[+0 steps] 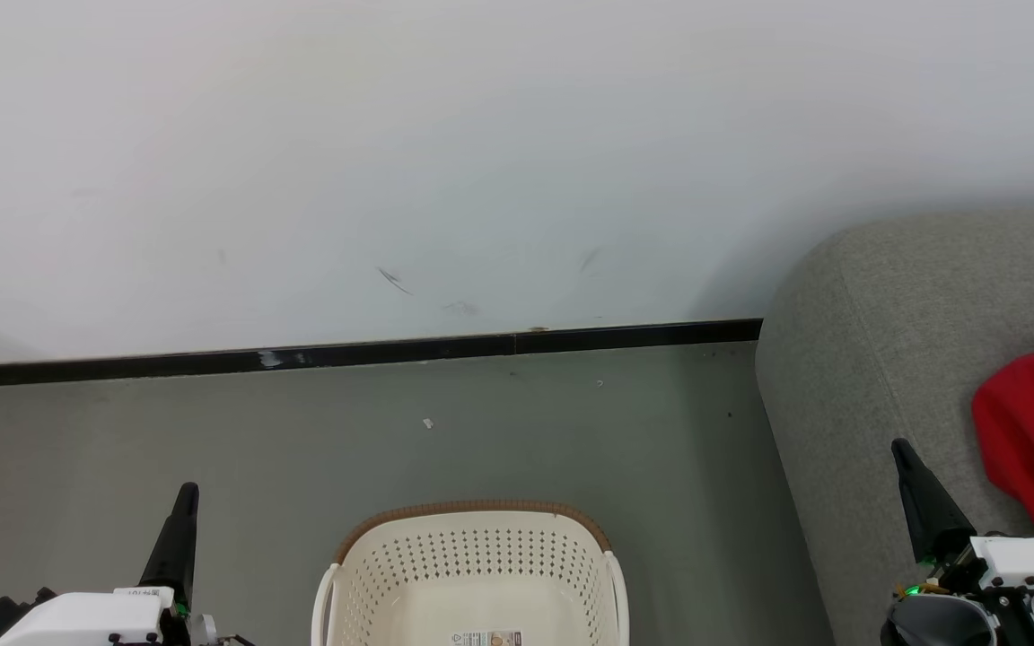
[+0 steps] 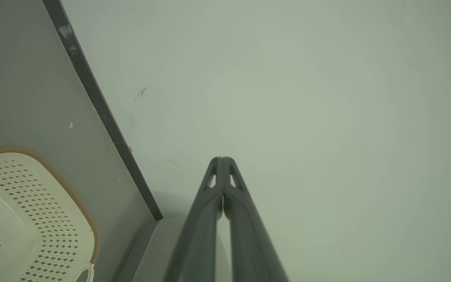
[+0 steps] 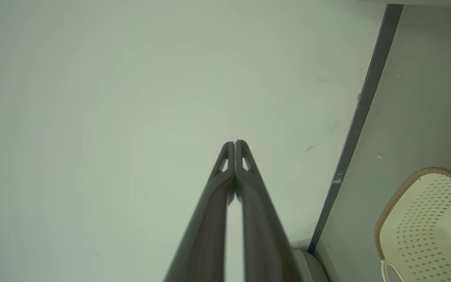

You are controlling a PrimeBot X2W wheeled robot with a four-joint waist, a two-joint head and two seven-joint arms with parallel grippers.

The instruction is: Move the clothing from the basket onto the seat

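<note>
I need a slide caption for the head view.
Red clothing lies on the grey seat; the basket shows nothing inside; left tool and right tool are shut.

right gripper [image 3: 235, 143]: both dark fingers closed, tips pressed together, aimed at a pale wall [image 3: 92, 98] with faint scuff marks. black skirting [image 3: 360, 109] runs along the edge of the grey floor [image 3: 425, 98], at the foot of the wall. basket [image 3: 425, 219]: cream, perforated walls, brown rim, two handles visible. it stands on the floor near that edge, apart from the skirting.
</note>
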